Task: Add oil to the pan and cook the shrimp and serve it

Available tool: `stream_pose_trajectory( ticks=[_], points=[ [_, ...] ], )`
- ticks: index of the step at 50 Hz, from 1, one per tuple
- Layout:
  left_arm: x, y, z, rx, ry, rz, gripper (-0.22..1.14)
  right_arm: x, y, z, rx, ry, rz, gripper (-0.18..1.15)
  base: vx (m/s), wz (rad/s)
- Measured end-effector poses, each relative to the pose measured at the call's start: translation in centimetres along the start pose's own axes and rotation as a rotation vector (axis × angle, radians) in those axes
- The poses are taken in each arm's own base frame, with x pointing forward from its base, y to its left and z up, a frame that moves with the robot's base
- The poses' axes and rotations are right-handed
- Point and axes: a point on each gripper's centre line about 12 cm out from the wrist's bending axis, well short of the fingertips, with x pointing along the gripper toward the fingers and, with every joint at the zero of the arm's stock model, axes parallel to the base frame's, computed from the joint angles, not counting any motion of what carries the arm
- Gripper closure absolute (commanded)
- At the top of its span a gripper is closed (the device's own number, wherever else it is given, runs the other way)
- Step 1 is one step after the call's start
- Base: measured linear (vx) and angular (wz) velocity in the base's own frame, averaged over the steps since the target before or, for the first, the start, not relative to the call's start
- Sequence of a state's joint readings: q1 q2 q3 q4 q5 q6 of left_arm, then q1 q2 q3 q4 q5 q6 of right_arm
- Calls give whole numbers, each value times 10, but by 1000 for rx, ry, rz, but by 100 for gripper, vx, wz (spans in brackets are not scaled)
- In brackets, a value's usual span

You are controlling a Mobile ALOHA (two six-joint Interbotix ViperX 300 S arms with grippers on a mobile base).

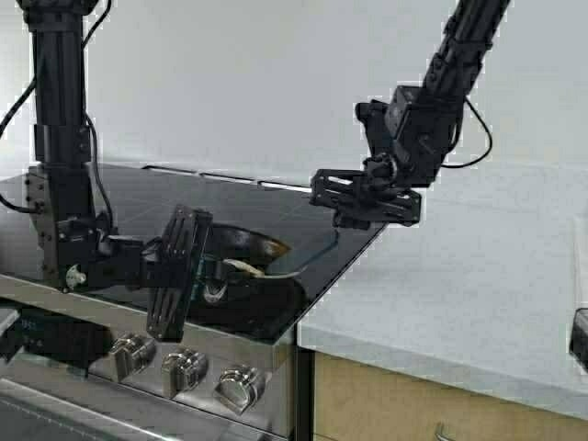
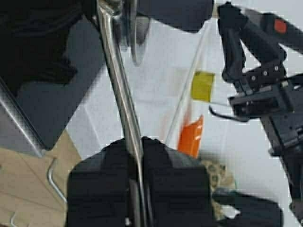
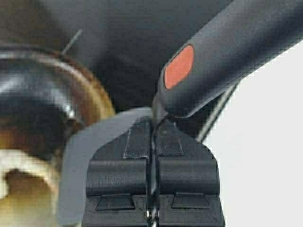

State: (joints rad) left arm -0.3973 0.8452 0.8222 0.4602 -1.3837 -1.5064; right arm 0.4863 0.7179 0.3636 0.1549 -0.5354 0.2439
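So the pan (image 1: 250, 246) is held tilted above the black glass stovetop (image 1: 138, 197), near its front right corner, with the shrimp (image 1: 241, 267) lying inside it, pale and curled against the browned bottom. The left gripper (image 1: 182, 272) is down low at the front of the pan, and in its wrist view the fingers (image 2: 106, 184) are pinched tight on the pan's thin steel handle (image 2: 120, 90), which runs straight up between them. The right gripper (image 1: 360, 197) hovers above the stove's right edge, just past the pan's far rim. Its fingers (image 3: 120, 177) are squeezed together on the thin metal neck of a spatula (image 3: 222, 61), a dark grey handle with an orange-red dot on it, and the grey blade (image 3: 83, 156) angles down beside the pan rim close to the shrimp. Three knobs (image 1: 184, 367) line the stove front, and a pale countertop (image 1: 459, 303) runs off to the right.
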Motion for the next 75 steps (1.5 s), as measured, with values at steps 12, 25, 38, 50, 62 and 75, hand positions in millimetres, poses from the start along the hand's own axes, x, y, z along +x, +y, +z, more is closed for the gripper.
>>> stream_pose_trajectory(
  ticks=[12, 25, 38, 50, 62, 75],
  points=[
    [-1, 0, 0, -1, -3, 3, 89, 3, -6, 13, -28, 1, 4, 89, 0, 0],
    [-1, 0, 0, -1, 2, 3, 89, 8, -6, 8, -60, 38, 11, 89, 0, 0],
    [1, 2, -2, 20, 22, 20, 89, 14, -9, -8, -61, 74, 4, 89, 0, 0],
    [1, 3, -1, 50, 36, 53, 89, 14, 5, -23, -67, 101, 26, 89, 0, 0],
    [3, 5, -2, 59, 57, 69, 89, 14, 17, -30, -26, 95, 36, 89, 0, 0],
    [3, 6, -4, 67, 83, 76, 89, 12, 28, -33, 21, 76, 42, 89, 0, 0]
  ],
)
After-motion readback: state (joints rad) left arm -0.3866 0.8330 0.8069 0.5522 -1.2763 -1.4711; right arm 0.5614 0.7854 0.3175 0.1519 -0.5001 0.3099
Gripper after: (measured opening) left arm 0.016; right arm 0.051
